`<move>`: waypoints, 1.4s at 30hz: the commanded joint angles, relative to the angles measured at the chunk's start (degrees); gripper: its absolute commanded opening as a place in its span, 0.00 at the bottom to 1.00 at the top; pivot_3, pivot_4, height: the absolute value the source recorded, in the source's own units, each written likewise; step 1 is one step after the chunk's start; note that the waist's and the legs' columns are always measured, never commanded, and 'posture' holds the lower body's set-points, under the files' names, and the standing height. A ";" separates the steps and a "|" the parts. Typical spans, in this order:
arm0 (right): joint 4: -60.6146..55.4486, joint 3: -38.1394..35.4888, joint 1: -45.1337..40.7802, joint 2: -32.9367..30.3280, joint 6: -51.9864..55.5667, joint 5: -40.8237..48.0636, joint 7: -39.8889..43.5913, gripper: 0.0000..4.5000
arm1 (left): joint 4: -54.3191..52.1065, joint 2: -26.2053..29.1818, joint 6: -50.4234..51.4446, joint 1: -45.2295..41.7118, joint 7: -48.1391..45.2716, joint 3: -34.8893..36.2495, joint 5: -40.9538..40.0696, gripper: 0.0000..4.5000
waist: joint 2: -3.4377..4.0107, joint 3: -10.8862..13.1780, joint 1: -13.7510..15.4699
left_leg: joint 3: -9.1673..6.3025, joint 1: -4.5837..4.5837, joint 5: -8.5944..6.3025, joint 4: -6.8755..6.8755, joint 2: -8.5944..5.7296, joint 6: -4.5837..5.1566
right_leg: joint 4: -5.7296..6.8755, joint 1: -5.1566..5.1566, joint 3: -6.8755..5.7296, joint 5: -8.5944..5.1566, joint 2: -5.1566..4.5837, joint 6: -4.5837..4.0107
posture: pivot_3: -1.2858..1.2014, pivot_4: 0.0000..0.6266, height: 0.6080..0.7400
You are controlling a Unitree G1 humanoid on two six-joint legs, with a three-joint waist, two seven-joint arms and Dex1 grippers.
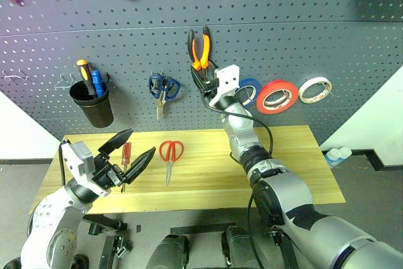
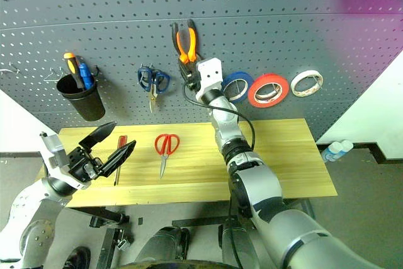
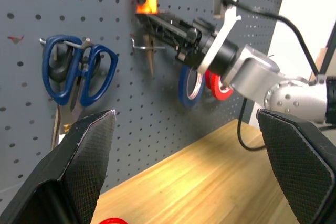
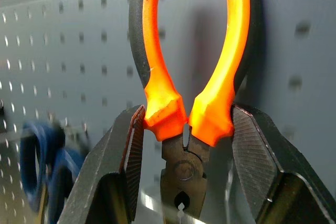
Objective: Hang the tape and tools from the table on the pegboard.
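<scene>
- Head views: the pegboard (image 1: 126,48) stands behind the table (image 1: 296,168). The right gripper (image 1: 203,75) is raised to the board, its fingers closed on the pliers (image 1: 200,48) at the base of the orange-and-black handles, which point up.
- Head views: the large red tape (image 1: 277,96) hangs on the board to the right of the gripper, between a blue roll (image 1: 250,91) and a pale roll (image 1: 315,89).
- Head views: blue-handled scissors (image 1: 164,87) hang left of the pliers; a black cup (image 1: 92,102) further left holds two screwdrivers.
- Head views: the red-handled scissors (image 1: 170,155) and red-handled screwdriver (image 1: 126,159) lie on the table's left part. The left gripper (image 1: 129,152) hovers above the screwdriver, fingers spread wide, holding nothing.
- Left wrist view: its two fingers (image 3: 79,156) stand apart, framing the blue scissors and the right arm at the board.
- Right wrist view: both fingers (image 4: 126,161) press the pliers' handles just above the pivot, against the board.
</scene>
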 commanded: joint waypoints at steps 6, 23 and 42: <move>0.05 0.44 0.05 0.81 -1.70 -0.36 0.66 0.47 | -1.43 0.45 -1.02 1.11 -0.76 1.61 -1.02 1.00 | 0.03 0.08 0.01 | -0.01 0.00 0.00 -0.01 0.00 0.00 | -0.01 0.01 0.01 -0.02 0.00 -0.03 | 0.55 0.25 1.00; -7.47 0.53 2.46 0.21 -3.59 -0.69 -0.38 1.00 | 0.65 0.16 -2.31 1.25 -2.56 1.68 -0.64 1.00 | 0.17 0.32 0.08 | -0.04 0.01 -0.01 -0.05 0.01 0.02 | -0.04 0.03 0.00 -0.05 0.00 -0.06 | 0.55 0.25 1.00; -49.89 -2.74 21.22 -11.17 27.57 21.61 13.52 1.00 | 5.85 -0.05 -3.24 -3.52 -2.75 -0.49 2.27 1.00 | 0.22 0.40 0.43 | -0.08 0.00 -0.05 -0.07 0.01 0.08 | -0.20 0.13 -0.02 -0.09 -0.04 -0.04 | 0.52 0.24 1.00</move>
